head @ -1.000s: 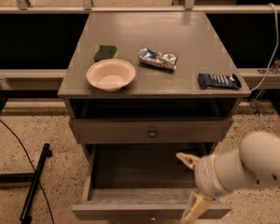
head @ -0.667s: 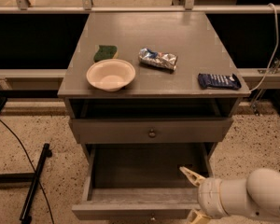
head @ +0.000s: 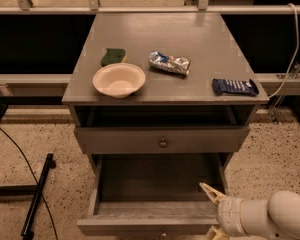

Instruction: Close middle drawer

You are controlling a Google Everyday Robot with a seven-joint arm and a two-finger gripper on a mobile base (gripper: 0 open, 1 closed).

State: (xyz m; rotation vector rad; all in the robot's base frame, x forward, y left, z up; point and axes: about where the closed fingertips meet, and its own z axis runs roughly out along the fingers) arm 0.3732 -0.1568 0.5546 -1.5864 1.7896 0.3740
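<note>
The grey cabinet's middle drawer [head: 155, 184] stands pulled far out, its plank floor bare and its flat front [head: 145, 225] at the bottom edge of the view. The first-tier drawer [head: 162, 140] above it is pushed in, with a round metal knob [head: 163, 143]. My gripper [head: 210, 212] is at the drawer's front right corner. It is open, with one cream finger [head: 211, 191] over the inside of the drawer and the other [head: 213, 232] in front of the drawer front. My white arm [head: 270, 218] enters from the lower right.
On the cabinet top [head: 200, 39] lie a cream bowl [head: 119, 79], a green sponge [head: 113, 56], a silver snack packet [head: 169, 62] and a dark blue packet [head: 235, 86]. A black stand and cable [head: 37, 196] lie on the speckled floor at left. A white cable [head: 293, 44] hangs at right.
My arm has dropped lower and to the right, so less of it shows. The gripper has come down to the front right corner of the drawer. The drawer has not visibly moved.
</note>
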